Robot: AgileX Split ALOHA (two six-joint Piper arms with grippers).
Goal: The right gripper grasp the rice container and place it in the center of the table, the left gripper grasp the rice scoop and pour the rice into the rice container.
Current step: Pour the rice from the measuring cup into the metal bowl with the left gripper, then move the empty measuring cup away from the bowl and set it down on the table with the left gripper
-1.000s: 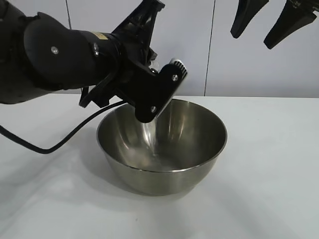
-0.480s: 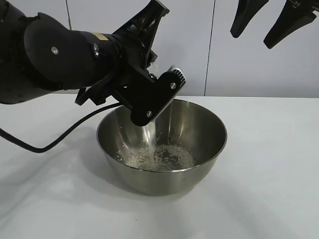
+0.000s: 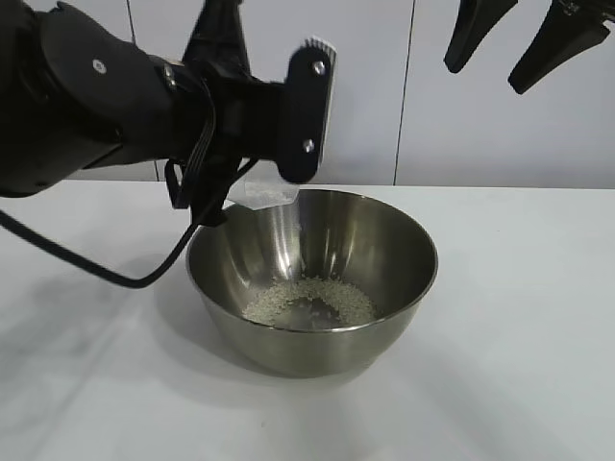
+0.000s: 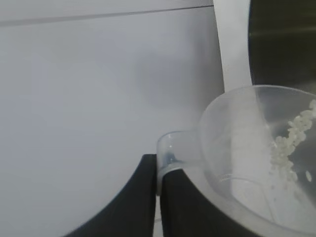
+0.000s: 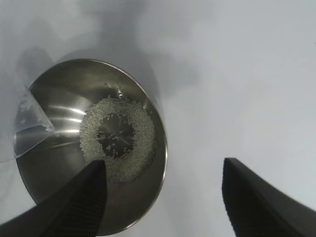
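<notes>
White tabletop (image 3: 519, 317): I am lifting the rice scoop (image 4: 256, 163) beside the steel rice container's (image 3: 394, 288) rim.
My left gripper (image 4: 157, 197) is pinching its handle; a few grains are clinging inside, and I am turning it back upright; my right gripper (image 3: 524, 43) is hanging open above.

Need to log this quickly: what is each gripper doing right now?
Left gripper: closed on the rice scoop handle.
Right gripper: open, holding nothing.

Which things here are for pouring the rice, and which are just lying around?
For the job: rice scoop, rice, rice container, left pincer, right pincer, table.
Just lying about: black cable.
</notes>
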